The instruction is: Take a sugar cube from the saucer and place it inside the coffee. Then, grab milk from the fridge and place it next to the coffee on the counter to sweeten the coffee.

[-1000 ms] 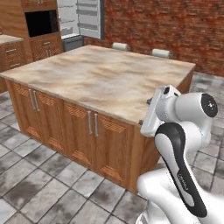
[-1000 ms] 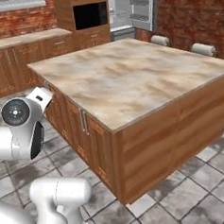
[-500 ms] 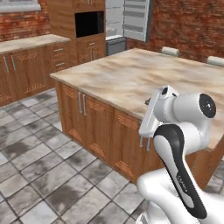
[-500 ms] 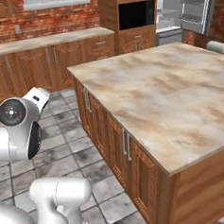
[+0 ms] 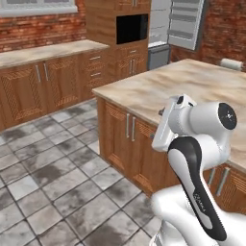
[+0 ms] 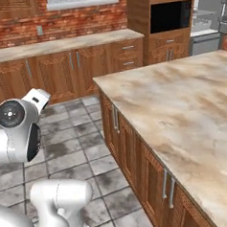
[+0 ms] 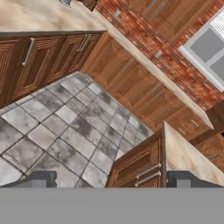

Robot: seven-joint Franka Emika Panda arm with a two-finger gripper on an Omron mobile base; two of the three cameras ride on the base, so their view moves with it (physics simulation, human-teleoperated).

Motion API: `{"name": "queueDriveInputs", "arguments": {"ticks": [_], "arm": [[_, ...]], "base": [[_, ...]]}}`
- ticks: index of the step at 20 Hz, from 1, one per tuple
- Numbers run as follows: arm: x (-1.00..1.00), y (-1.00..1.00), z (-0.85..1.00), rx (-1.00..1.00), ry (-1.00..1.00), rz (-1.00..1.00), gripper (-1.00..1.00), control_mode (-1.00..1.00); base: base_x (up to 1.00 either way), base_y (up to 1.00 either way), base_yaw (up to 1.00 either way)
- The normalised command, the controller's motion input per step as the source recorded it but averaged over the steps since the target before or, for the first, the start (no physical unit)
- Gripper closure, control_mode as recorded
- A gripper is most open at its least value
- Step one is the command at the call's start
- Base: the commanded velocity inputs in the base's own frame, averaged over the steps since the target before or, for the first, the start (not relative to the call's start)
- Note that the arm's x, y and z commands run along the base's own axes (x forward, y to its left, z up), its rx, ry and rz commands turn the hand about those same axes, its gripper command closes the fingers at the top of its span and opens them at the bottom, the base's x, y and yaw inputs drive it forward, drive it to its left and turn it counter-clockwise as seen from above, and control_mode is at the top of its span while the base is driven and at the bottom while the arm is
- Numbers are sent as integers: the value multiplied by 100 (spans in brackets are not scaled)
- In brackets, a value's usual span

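Note:
The fridge (image 5: 177, 23) stands at the far end of the room with its door swung open and grey shelves showing; its edge also appears in the right base view as the fridge (image 6: 208, 9). The beige marble island counter (image 5: 192, 86) lies to my right, also seen as the counter (image 6: 182, 110), and its top is bare where I see it. My gripper (image 7: 111, 180) is open with nothing between its fingertips, held above the tiled floor beside the island's corner (image 7: 175, 153). The sugar cube, saucer, coffee and milk are out of view.
A black microwave (image 5: 132, 28) sits in a wooden tower left of the fridge. A wall counter (image 5: 43, 52) over brown cabinets runs along the brick wall. Grey floor tiles (image 5: 57, 182) spread between it and the island. A white stool top (image 5: 231, 64) shows behind the island.
The whole picture has shifted: the base has driven and turned, so the island now sits to the right and the wall cabinets have come into view. The arm's pose looks the same.

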Motion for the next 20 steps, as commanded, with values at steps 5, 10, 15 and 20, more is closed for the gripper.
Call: {"name": "queueDriveInputs", "arguments": {"ticks": [5,10,15,20], "arm": [[0,0,0,0,0,0,-100,100],[0,0,0,0,0,0,-100,100],[0,0,0,0,0,0,-100,100],[0,0,0,0,0,0,-100,100]], "base": [[100,27,11],[100,13,7],[100,9,5],[100,0,1]]}}
